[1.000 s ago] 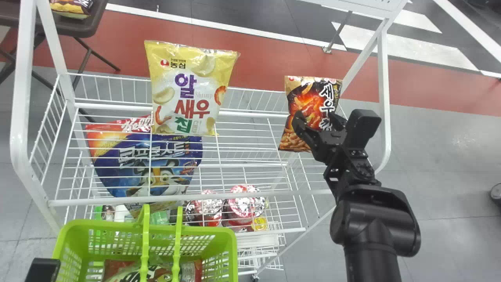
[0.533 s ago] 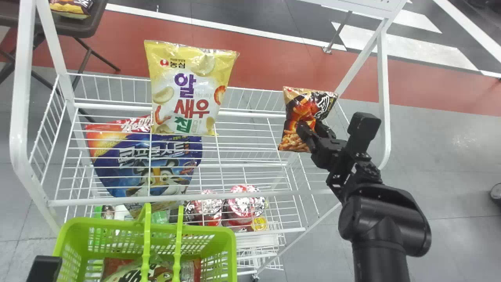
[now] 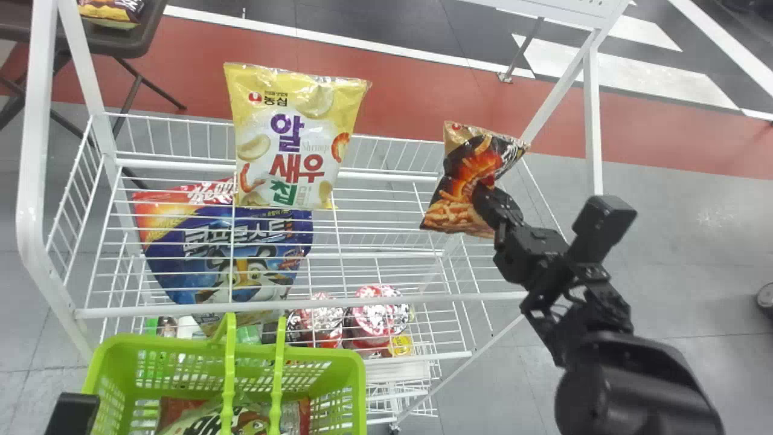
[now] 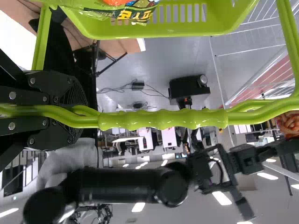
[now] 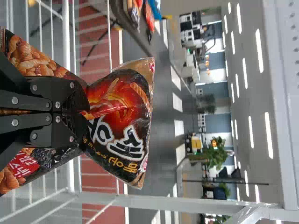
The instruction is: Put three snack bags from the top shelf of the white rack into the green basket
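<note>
The right gripper [image 3: 490, 198] has its jaws pinching an orange-and-black snack bag [image 3: 462, 175] at the right end of the white rack's [image 3: 34, 181] top shelf [image 3: 386, 177]. Farther left stands a yellow-and-white snack bag [image 3: 296, 136]. The left gripper's [image 3: 71, 414] jaws clasp the green basket's [image 3: 359, 386] handles [image 3: 228, 380].

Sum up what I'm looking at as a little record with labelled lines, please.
Place: white rack with wire shelves
Right jaws: closed on the dark snack bag, creasing it
Held bag's contact with shelf: cannot tell
Left jaws: closed on the basket handle
Top shelf, left part: yellow-and-white snack bag, upright
Below top shelf: blue bag, cups
Green basket: in front of the rack, at least one packet inside
</note>
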Controlling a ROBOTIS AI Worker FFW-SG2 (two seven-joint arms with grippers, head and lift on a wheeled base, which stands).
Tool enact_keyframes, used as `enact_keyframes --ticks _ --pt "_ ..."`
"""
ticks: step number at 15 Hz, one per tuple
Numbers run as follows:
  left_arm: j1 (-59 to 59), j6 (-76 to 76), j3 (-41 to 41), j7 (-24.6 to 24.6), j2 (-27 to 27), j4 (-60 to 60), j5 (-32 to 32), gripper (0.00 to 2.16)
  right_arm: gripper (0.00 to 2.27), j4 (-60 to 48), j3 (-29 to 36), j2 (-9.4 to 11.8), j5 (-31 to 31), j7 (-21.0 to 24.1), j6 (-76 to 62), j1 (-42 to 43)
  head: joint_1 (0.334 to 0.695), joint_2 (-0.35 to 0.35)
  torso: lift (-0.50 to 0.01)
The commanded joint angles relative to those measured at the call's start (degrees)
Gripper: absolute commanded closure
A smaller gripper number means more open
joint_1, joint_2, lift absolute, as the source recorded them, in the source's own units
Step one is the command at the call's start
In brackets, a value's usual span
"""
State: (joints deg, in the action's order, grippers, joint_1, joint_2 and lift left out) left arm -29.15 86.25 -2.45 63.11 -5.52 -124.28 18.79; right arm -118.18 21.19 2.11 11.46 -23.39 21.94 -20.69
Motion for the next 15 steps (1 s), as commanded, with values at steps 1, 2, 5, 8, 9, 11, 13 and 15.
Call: enact_keyframes --ticks 1,2,5,8,9,11,13,15 --pt "0.1 0.4 0.3 -0.1 0.0 -0.3 -0.1 2.15 2.19 -7.8 0.2 0.0 4.2 -1.2 1.2 -8.1 0.695 -0.350 0.000" --pt "0.1 0.4 0.4 -0.1 0.1 -0.3 -0.1 2.15 2.19 -10.6 0.6 0.0 6.1 -2.6 2.3 -11.3 0.695 -0.350 0.000" --pt "0.1 0.4 0.2 -0.2 0.2 -0.3 0.1 2.15 2.19 -17.0 1.7 -0.4 10.2 -7.1 9.3 -17.5 0.695 -0.350 0.000" --pt "0.0 0.2 -0.1 -0.4 0.3 -0.2 0.1 2.15 2.19 -20.1 3.0 -0.4 14.3 -10.8 25.0 -20.9 0.695 -0.350 0.000" --pt "0.1 0.2 -0.3 -0.8 0.3 -0.2 0.1 2.15 2.19 -20.1 3.2 -0.4 15.4 -12.3 30.9 -21.2 0.695 -0.350 0.000" --pt "0.1 0.0 -0.2 -0.9 0.3 -0.2 0.1 2.15 2.19 -20.1 3.1 -0.5 17.3 -14.8 41.1 -21.9 0.695 -0.350 0.000" --pt "0.1 -0.2 -0.2 -0.9 0.3 0.0 0.2 2.15 2.19 -19.5 2.8 -0.7 19.7 -17.7 49.2 -22.6 0.695 -0.350 0.000" --pt "0.1 -0.5 -0.3 -0.8 0.3 0.1 0.2 2.15 2.19 -16.9 1.8 -1.0 21.3 -19.8 53.8 -22.9 0.695 -0.350 0.000"
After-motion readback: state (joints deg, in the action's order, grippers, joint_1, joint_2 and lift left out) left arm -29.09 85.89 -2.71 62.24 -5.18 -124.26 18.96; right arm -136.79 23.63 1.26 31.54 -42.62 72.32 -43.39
